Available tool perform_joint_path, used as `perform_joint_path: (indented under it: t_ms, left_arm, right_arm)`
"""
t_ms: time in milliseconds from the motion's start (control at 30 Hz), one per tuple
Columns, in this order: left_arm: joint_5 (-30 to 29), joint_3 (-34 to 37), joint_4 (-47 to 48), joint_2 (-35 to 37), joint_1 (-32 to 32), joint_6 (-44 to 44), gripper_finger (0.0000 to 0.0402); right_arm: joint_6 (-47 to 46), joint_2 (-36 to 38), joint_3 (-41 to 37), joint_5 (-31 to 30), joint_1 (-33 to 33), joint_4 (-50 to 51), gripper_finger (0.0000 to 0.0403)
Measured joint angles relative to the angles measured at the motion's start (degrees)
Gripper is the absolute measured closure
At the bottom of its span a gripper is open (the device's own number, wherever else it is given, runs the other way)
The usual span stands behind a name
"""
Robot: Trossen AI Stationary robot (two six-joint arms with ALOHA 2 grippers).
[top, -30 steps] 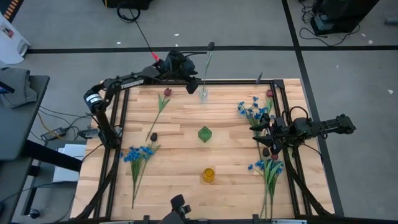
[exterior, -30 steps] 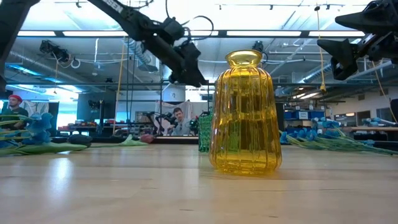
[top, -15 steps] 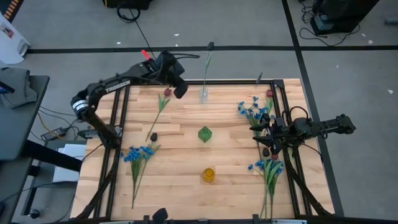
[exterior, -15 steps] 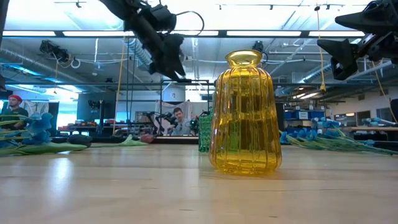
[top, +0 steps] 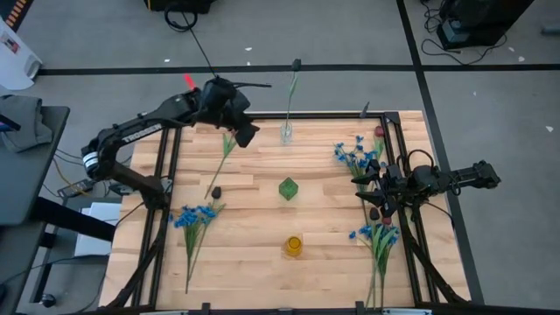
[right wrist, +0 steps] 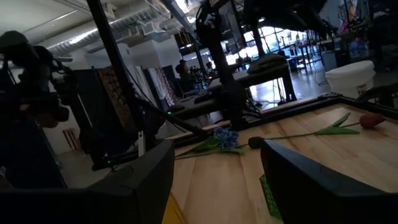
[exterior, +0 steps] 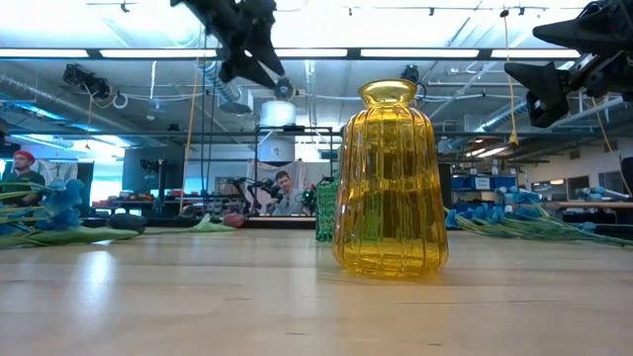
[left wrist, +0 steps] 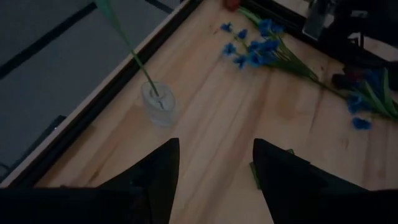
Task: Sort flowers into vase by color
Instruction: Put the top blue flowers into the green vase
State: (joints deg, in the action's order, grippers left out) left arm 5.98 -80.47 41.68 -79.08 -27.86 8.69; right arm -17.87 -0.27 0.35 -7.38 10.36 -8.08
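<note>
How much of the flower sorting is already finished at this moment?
Done: one stem stands in the clear vase. In hand: nothing; the left gripper is open above the red flower, the right gripper open and waiting. Left: the blue sprays; green vase and yellow vase hold no flowers.

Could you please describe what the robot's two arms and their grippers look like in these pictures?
Both arms are dark, nearly black, jointed tubes with black cables looped along them. The left arm carries white lettering on one link, a pale band at a joint near its base, and a small red tag by its wrist. The left gripper and right gripper each end in two broad, dark, tapering fingers.
</note>
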Motion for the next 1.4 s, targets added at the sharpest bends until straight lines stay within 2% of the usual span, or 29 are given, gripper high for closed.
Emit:
perform_joint_path:
  t_ms: [267,433,633,833,1167,1400]
  left_arm:
    - [-9.0,0.1,2.1,6.3,7.1,5.6,0.0192]
    - [-16.8,0.8,1.7,9.1,13.0,9.8,0.0192]
    - [-22.9,9.6,-5.2,16.3,21.0,14.3,0.0192]
    - [-23.5,22.5,-19.4,25.0,24.8,16.6,0.0192]
    - [-21.1,45.0,-34.5,40.7,30.2,21.2,0.0192]
    - [-18.1,54.7,-38.7,48.1,32.1,23.5,0.0193]
  right_arm:
    - [0.0,0.0,0.0,0.0,0.0,0.0,0.0153]
    - [0.0,0.0,0.0,0.0,0.0,0.0,0.0153]
    - [0.0,0.0,0.0,0.0,0.0,0.0,0.0153]
    - [0.0,0.0,0.0,0.0,0.0,0.0,0.0153]
    - [0.0,0.0,0.0,-0.5,0.0,0.0,0.0153]
    - [-0.6,0.0,0.0,-0.5,0.0,-0.4,0.0153]
